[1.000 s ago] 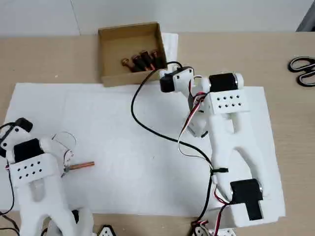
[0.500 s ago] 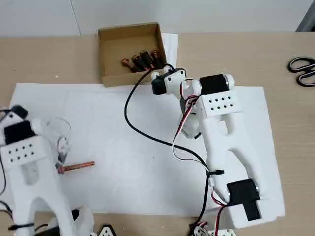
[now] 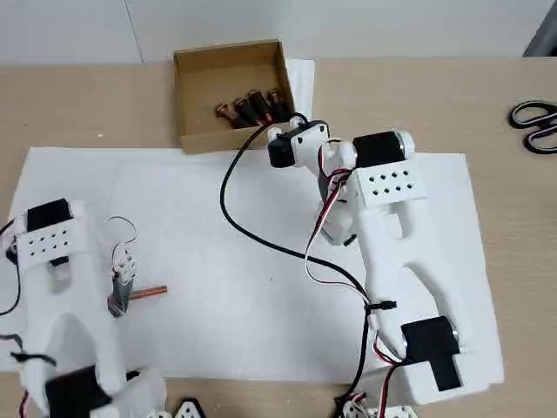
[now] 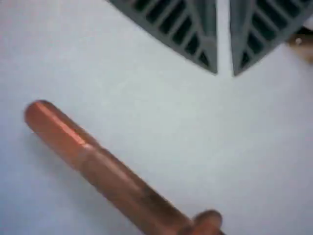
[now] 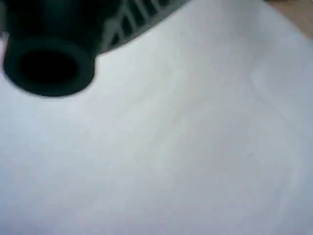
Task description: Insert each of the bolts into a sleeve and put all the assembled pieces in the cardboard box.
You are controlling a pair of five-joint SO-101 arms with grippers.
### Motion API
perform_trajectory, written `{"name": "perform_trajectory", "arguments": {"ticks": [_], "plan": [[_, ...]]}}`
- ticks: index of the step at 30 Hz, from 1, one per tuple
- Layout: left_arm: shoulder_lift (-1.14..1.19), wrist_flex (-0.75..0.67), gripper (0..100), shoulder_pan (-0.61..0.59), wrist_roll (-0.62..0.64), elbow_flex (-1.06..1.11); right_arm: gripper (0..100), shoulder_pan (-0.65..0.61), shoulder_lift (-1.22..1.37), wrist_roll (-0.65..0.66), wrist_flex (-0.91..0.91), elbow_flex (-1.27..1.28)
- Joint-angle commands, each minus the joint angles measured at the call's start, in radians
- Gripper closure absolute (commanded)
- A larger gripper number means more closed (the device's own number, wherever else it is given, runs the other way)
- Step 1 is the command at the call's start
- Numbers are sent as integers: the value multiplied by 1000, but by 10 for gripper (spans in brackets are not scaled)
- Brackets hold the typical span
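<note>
A copper bolt [image 3: 144,293] lies flat on the white paper at the left. In the left wrist view the copper bolt [image 4: 102,169] rests free on the paper, a little away from my left gripper [image 4: 224,72]. Its grey fingers stand almost together with nothing between them. From above, my left gripper [image 3: 119,292] hovers at the bolt's near end. My right gripper [image 5: 49,63] is shut on a black sleeve [image 5: 48,66] and holds it above the paper. The right arm [image 3: 390,181] stands just in front of the cardboard box [image 3: 202,80], which holds several assembled pieces [image 3: 252,106].
The white paper sheet [image 3: 252,279] covers the middle of the table. A black cable [image 3: 239,218] loops over it from the right arm. Scissors [image 3: 535,122] lie at the far right edge on bare wood.
My left arm has swung and shifted over the bolt, its gripper staying by the bolt's end. The bolt has not moved. The right arm edged slightly left, then held still.
</note>
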Motion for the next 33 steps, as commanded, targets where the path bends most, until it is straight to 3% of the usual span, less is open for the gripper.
{"name": "perform_trajectory", "arguments": {"ticks": [1,10,21,28,33], "plan": [[46,8,992,8,5,-33,989,-7,-44,-11,4,-6],[107,-75,989,12,5,-30,989,-7,-44,-11,5,-6],[107,-74,987,14,2,-107,989,-7,-42,-11,2,-6],[115,-75,879,14,2,-168,989,-7,-42,-11,2,-6],[117,-75,866,14,2,-163,989,-7,-42,-11,-4,-6]]}}
